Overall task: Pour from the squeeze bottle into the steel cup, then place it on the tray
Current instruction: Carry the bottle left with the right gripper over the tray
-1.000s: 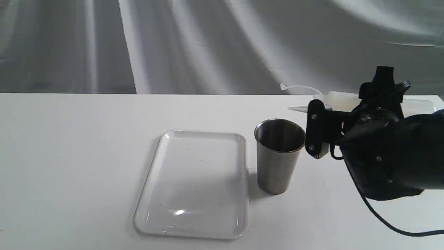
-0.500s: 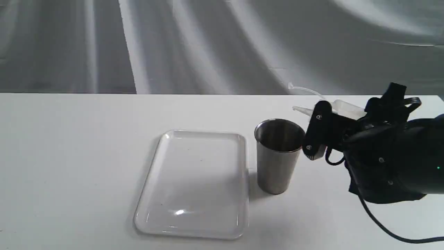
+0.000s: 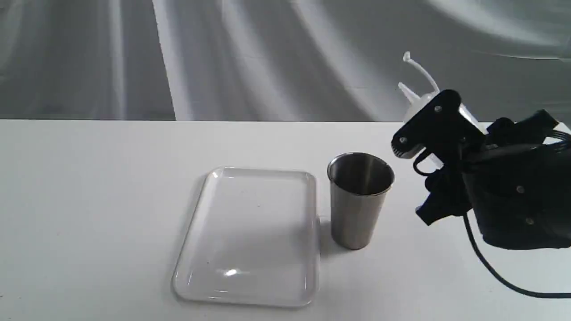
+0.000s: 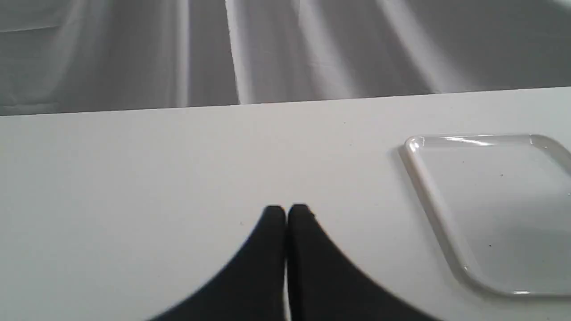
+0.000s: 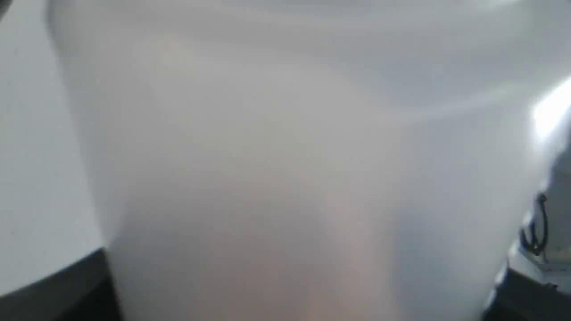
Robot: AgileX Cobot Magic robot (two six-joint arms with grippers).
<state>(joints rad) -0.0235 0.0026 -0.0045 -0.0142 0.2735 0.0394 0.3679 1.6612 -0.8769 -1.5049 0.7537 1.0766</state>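
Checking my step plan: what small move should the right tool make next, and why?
Probably carry the squeeze bottle leftward, above the steel cup, toward the tray: the right tool has swung it back from level to nozzle-up, and the tray is bare.

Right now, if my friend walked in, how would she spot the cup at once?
Start at the white table, then find the flat white tray near its middle. Just right of the tray in the exterior view stands the steel cup, upright. It is the only metal thing there, tapering toward its base, dark inside.
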